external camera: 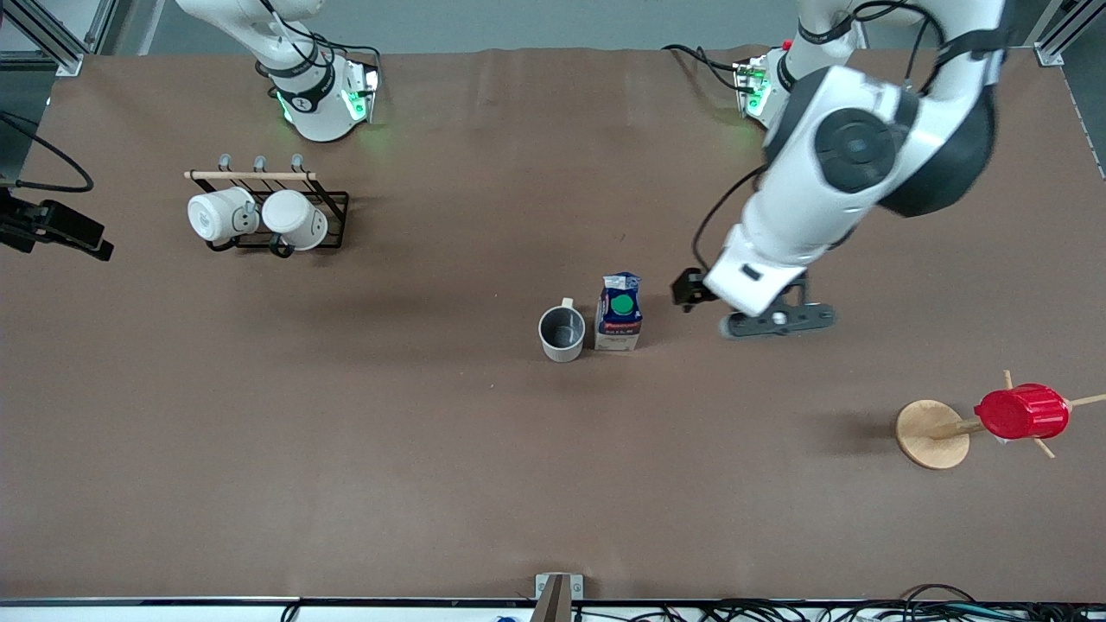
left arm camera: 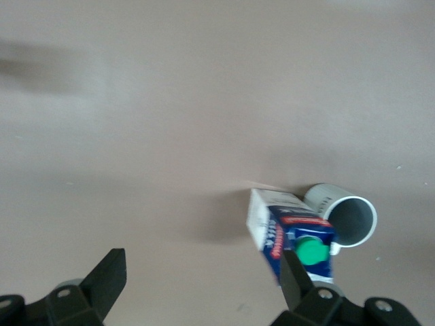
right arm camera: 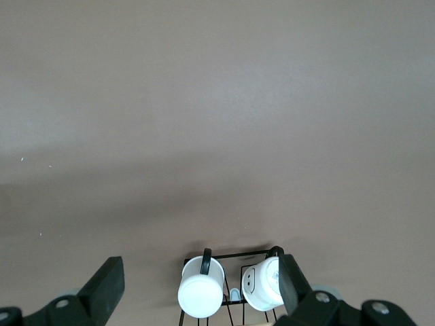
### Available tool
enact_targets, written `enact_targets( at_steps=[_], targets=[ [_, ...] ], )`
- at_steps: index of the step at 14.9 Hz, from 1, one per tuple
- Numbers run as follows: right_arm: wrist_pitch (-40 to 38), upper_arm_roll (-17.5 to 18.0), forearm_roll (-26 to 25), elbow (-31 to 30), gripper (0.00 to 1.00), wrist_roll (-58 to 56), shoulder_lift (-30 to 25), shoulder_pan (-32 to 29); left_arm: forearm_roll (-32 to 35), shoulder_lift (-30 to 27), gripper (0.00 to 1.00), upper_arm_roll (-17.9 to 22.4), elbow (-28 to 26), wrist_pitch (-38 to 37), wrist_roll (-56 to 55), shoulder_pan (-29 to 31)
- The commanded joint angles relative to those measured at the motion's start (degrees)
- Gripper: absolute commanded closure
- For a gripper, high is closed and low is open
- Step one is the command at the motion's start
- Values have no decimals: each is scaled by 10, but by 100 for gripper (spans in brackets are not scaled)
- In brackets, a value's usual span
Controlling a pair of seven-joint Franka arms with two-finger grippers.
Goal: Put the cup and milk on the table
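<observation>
The off-white cup with a dark grey inside stands upright on the brown table near its middle. The blue and white milk carton with a green cap stands right beside it, toward the left arm's end. My left gripper is over bare table beside the milk, toward the left arm's end, open and empty. Its wrist view shows the open gripper, the milk and the cup. My right gripper is open and empty, high over the mug rack. It is at the left edge of the front view.
A black wire rack with two white mugs stands toward the right arm's end; it also shows in the right wrist view. A red cup hangs on a wooden stand toward the left arm's end, nearer the front camera.
</observation>
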Motion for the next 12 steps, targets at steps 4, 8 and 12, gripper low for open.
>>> enact_targets(
  at_steps=[4,8,12],
  targets=[
    [5,-1,10,-15,0,-3,-14,0,11,-99,0,-4,-59,-43,92,73],
    [4,-1,11,-15,0,-5,-14,1,10,-120,0,-4,-54,-71,135,119],
    [4,0,10,-15,0,-5,-14,1,9,-120,0,6,-42,-85,175,122]
  ],
)
